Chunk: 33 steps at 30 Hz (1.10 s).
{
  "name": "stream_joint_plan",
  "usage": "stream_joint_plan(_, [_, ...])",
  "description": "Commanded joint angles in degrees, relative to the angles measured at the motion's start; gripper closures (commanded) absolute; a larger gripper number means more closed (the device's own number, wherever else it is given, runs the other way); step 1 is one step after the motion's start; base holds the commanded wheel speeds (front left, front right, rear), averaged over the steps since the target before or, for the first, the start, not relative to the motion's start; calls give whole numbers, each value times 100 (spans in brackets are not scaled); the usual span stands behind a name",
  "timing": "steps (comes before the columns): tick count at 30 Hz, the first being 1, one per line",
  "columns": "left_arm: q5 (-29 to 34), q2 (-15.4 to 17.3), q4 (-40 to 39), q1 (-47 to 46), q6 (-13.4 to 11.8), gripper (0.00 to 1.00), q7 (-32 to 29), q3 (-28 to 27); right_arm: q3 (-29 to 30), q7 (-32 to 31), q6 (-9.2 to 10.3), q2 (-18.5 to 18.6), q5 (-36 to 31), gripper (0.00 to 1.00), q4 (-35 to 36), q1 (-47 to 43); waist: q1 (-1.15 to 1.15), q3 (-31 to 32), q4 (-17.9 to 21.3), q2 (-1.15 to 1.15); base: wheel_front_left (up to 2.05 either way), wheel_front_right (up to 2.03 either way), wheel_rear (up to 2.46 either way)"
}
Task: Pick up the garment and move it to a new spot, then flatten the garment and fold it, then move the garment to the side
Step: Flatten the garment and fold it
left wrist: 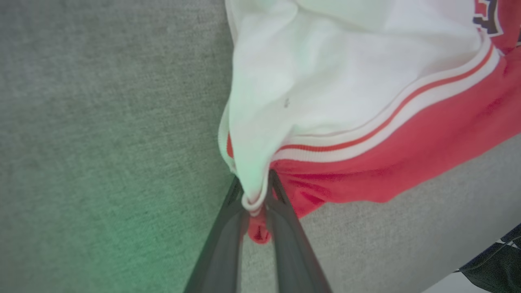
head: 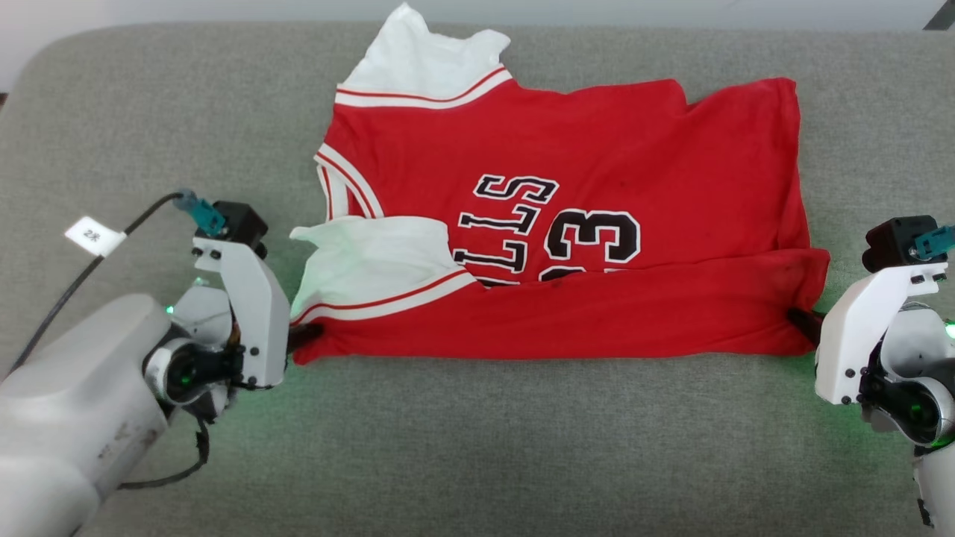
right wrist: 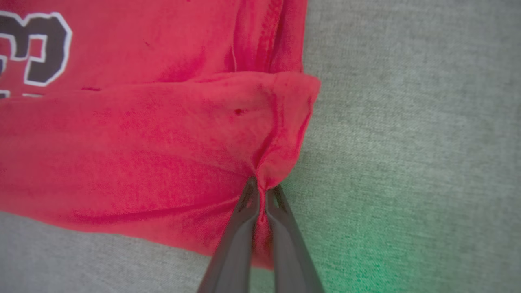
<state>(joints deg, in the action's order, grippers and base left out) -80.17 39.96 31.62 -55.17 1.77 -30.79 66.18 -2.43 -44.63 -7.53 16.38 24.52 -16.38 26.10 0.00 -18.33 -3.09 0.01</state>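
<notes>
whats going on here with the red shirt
A two-armed robot is folding a red shirt on a grey cushion. Its left end effector is shut on the near sleeve corner, the right end effector on the near hem corner. The near edge already lies folded over part of the lettering.

Grey fabric cushion [head: 477, 447], with 1 red, white-sleeved garment [head: 597, 149] flat across its middle.

soft matt red cloth garment [head: 597, 224] on coarse grey woven fabric surface [head: 522, 447].

Grey fabric sofa [head: 477, 447], pale wall [head: 224, 9] behind
</notes>
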Motion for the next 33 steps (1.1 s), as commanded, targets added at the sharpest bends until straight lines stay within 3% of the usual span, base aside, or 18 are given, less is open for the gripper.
stream_joint_plan(1, [-45,107,49,163,-69,100,-96,59,-66,-75,8,66,7,100,-177,-262,0,75,12,-1,0,0,0])
stream_joint_plan(9, [-157,497,-521,161,-350,100,-429,31,-84,-346,9,315,230,100,241,-405,0,361,-12,-1,0,0,0])
stream_joint_plan(20, [-244,1131,-1903,452,-1114,100,-879,162,92,-1231,9,595,424,100,1104,-1024,0,576,-83,-1,0,0,0])
stream_joint_plan(25, [-240,1262,-2321,664,-1308,100,-782,208,320,-1451,8,447,370,100,1387,-1323,0,579,-91,-1,0,0,0])
stream_joint_plan(29, [-230,1167,-2313,833,-1287,100,-649,250,358,-1508,8,274,261,100,1463,-1451,0,571,-56,-1,0,0,0])
stream_joint_plan(31, [-247,1104,-2228,896,-1246,87,-597,267,352,-1505,8,173,232,100,1472,-1488,0,563,-34,-1,0,0,0])
stream_joint_plan(33, [-234,1033,-2150,933,-1203,57,-538,275,325,-1503,8,105,223,94,1467,-1510,0,561,-13,-1,0,0,0])
